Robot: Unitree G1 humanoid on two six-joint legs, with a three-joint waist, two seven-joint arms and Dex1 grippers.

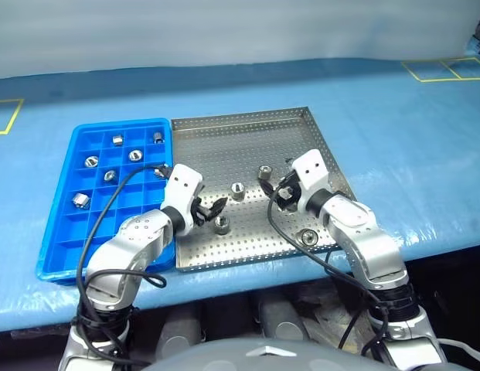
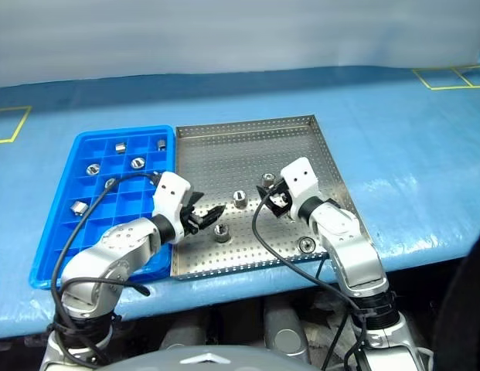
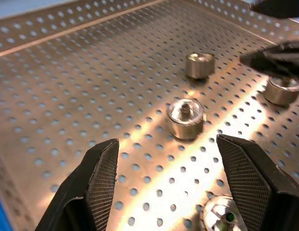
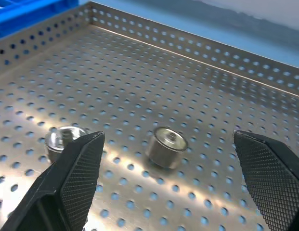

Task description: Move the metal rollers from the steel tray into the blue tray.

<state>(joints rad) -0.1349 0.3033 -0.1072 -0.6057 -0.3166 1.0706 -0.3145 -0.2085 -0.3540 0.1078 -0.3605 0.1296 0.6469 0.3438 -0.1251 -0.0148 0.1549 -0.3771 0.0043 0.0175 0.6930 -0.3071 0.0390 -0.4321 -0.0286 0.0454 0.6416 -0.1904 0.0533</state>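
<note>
steel tray (image 1: pixel 247 139) holding four metal rollers (image 1: pixel 238 190), blue tray (image 1: pixel 62 251) perhaps seven

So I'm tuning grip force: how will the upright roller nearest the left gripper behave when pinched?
The roller looks like solid polished metal, so probably rigid, heavy for its size and slippery. Standing on its flat end on the steel tray, it should stay put, but may roll if tipped.

Blue table cover (image 1: pixel 394 139) — yellow tape squares (image 1: pixel 444 69) marked on it.
</note>
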